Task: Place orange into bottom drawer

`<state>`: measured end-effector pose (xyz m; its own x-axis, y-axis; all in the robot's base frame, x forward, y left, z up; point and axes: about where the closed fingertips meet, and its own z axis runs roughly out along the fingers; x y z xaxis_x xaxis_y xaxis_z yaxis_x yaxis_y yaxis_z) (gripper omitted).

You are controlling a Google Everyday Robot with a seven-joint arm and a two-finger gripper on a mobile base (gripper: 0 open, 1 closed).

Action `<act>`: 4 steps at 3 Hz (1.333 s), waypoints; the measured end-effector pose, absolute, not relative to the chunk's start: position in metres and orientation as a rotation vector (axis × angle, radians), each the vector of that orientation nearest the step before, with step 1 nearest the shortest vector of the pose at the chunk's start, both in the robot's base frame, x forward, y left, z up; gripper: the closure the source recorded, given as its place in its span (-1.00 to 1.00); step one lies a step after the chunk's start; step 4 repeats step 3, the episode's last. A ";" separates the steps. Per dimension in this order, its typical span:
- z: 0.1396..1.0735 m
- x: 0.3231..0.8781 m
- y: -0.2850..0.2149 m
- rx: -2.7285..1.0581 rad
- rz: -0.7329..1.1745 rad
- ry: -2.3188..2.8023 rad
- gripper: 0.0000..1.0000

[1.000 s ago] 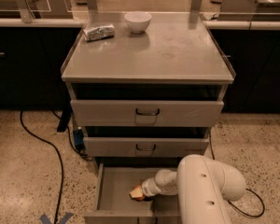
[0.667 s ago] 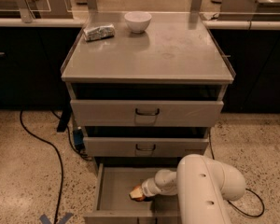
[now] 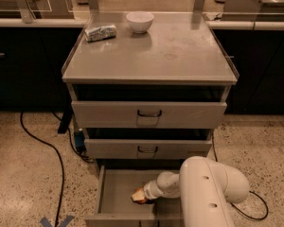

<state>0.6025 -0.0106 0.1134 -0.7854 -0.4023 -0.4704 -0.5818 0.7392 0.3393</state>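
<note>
The bottom drawer is pulled open and shows its plain grey floor. My white arm reaches into it from the right. My gripper is low inside the drawer, near the middle of the floor. Its pale fingers are opening around the orange, of which only a small reddish-orange patch shows at the tip. I cannot tell whether the orange touches the drawer floor.
The two upper grey drawers are slightly open. A white bowl and a wrapped packet sit at the back of the cabinet top. A black cable runs over the floor on the left.
</note>
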 end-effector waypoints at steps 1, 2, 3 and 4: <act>0.113 0.602 -0.011 -0.758 0.678 2.573 -0.79; 0.113 0.602 -0.011 -0.758 0.678 2.573 -1.00; 0.113 0.602 -0.011 -0.758 0.678 2.573 -1.00; 0.113 0.602 -0.011 -0.758 0.678 2.573 -1.00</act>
